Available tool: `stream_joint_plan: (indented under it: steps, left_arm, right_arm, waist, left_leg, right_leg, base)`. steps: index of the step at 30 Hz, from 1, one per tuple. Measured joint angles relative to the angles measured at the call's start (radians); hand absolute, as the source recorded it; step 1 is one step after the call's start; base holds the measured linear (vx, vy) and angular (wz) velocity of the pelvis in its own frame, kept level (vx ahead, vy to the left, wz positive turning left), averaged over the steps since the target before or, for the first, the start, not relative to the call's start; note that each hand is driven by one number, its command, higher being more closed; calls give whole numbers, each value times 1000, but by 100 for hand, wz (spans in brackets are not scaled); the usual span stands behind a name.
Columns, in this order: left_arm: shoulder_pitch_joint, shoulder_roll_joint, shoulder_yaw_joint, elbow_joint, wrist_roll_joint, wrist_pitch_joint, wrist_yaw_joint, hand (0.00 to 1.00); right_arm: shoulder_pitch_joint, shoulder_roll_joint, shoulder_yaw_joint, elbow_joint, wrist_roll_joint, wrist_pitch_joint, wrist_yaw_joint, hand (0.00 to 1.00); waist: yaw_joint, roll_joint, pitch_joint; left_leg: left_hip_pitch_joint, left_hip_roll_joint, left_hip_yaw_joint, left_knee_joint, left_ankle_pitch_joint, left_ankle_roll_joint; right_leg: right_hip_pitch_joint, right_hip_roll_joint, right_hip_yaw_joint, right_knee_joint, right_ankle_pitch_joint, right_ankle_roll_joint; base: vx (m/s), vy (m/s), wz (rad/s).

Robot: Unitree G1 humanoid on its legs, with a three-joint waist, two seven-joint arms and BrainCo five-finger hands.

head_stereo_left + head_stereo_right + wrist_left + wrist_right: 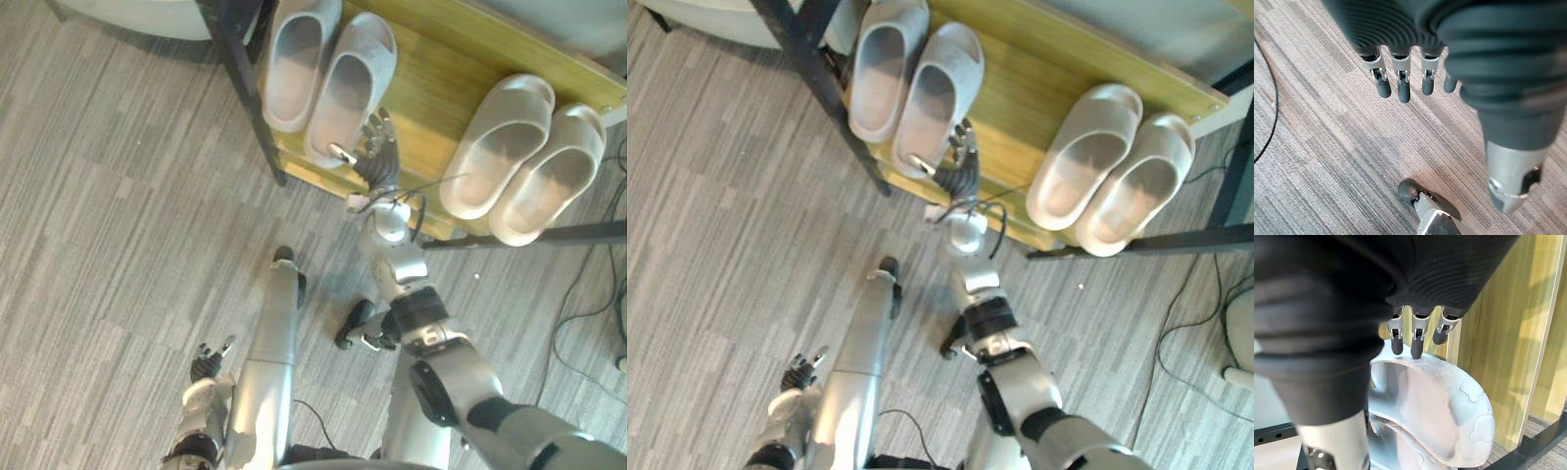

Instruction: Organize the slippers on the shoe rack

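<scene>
The pale yellow wood-grain shelf board (431, 88) of the shoe rack has a smooth face with a light sheen and straight grain lines. It sits in a black bar frame (247, 88) that looks like matt painted metal. The pair of grey moulded slippers (294, 59) looks like soft foam or rubber, matt and seamless, with raised moulded bumps along the rim in the right wrist view. The pair of beige thick-soled slippers (495, 147) has a similar matt, smooth foam look. The grey streaked floor (118, 225) reads as low-pile carpet, dull and rough. The right hand (377, 152) and left hand (208, 364) have satin silver metal-looking fingers, dull dark rubbery tips and matt black ribbed covers.
</scene>
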Motion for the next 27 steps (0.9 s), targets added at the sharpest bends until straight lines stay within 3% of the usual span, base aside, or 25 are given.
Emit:
stream_joint_plan:
  steps: [8,17,24,27]
  left_arm:
    - [-6,-4,-2,0,0,-2,-1,0]
    - [-7,-19,-15,8,0,-17,-4,0]
    - [-7,-29,-10,15,0,-17,-5,0]
    - [-2,-33,-7,12,5,-16,-6,0]
  right_arm:
    - [-84,-65,-9,87,-20,19,2,0]
    - [-152,-136,-7,206,-20,32,7,0]
    - [-139,-157,8,197,-24,49,19,0]
    - [-46,-164,43,65,-72,49,27,0]
  waist:
    - [16,6,-2]
    - [26,42,-11]
    - [23,59,-21]
    - [9,59,-21]
  left_leg:
    - [1,0,-2,-5,0,0]
    - [16,5,1,-15,3,4]
    - [56,19,2,-34,6,6]
    - [143,26,14,-81,7,6]
  right_leg:
    - [1,0,-6,1,-4,-7]
    - [14,2,-7,-4,-6,-11]
    - [52,18,-9,-26,-5,-12]
    - [134,29,-9,-76,0,-7]
  base:
    - [-13,-8,0]
    - [0,0,0]
    - [-6,-18,-1]
    - [8,-3,-1]
